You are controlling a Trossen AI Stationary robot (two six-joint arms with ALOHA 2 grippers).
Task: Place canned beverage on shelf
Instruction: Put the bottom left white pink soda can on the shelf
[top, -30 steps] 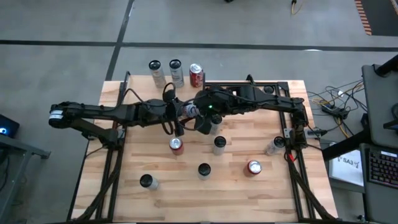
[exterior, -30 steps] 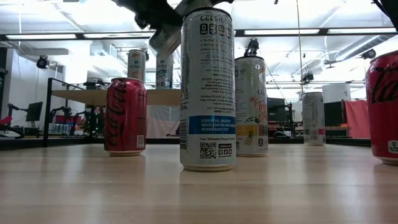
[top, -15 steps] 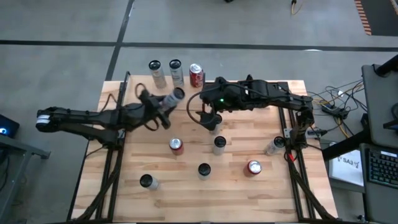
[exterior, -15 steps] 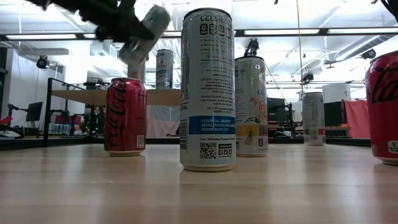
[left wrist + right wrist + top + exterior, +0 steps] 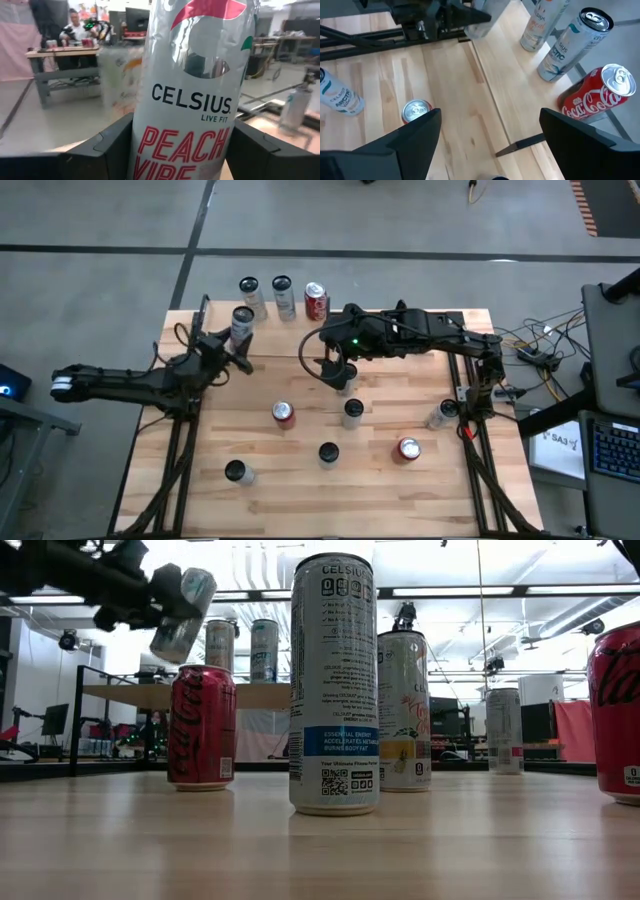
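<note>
My overhead straight down, low camera level across the table (image 5: 400,510), wrist views close, all sharing cans.

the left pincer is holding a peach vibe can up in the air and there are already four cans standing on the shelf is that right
Not quite. The left pincer does hold the Peach Vibe can in the air, but the shelf carries three cans, not four: two silver ones and a red Coca-Cola can. The high view shows them in a row at the table's far edge.

- A robotics lab or workshop: grey concrete floor (image 5: 420,210) with taped lines.
- Far desks with monitors (image 5: 137,14), a seated person (image 5: 75,27).
- Ceiling strip lights (image 5: 450,592).
</note>
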